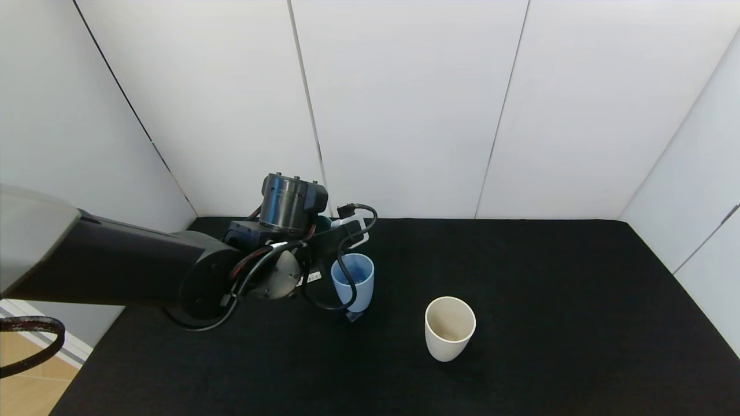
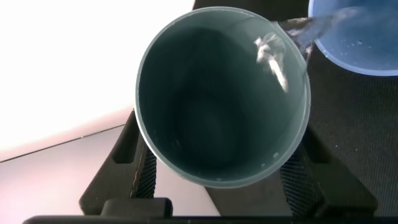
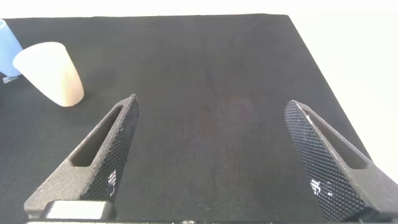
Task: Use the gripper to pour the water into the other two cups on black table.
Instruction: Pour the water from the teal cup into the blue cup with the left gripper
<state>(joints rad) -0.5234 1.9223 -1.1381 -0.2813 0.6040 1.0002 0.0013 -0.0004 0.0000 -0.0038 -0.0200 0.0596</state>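
Observation:
My left gripper is shut on a teal-green tumbler and holds it tipped just above and behind the pale blue cup. In the left wrist view a thin stream of clear water runs from the tumbler's rim into the pale blue cup. The cream-white cup stands upright and apart to the blue cup's right on the black table. My right gripper is open and empty above the table, far from both cups; it does not show in the head view.
White panel walls close the table at the back and both sides. The table's left front edge drops to a wooden floor. Black cables loop from the left wrist in front of the blue cup.

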